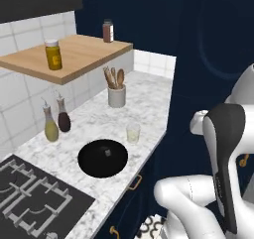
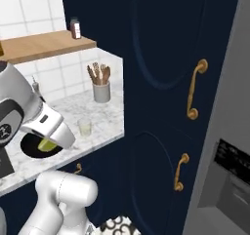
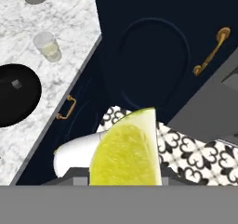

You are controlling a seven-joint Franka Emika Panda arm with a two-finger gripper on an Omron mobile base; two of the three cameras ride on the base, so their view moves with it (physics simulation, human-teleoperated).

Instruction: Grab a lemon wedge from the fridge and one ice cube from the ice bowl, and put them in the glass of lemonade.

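The lemon wedge (image 3: 126,151) sits pinched in my gripper (image 3: 125,174), whose jaws are partly closed around it, peel outward and pale flesh facing the hand camera. I hold it off the counter (image 1: 149,104), out past its front edge, above the patterned floor (image 3: 186,148) and the navy cabinets (image 3: 153,46). On the marble, the glass of lemonade (image 1: 133,133) stands near the front edge, and the ice bowl (image 1: 102,157) lies just beside it, with one ice cube (image 1: 107,152) inside. The grey fridge (image 2: 229,146) stands beyond the cabinets.
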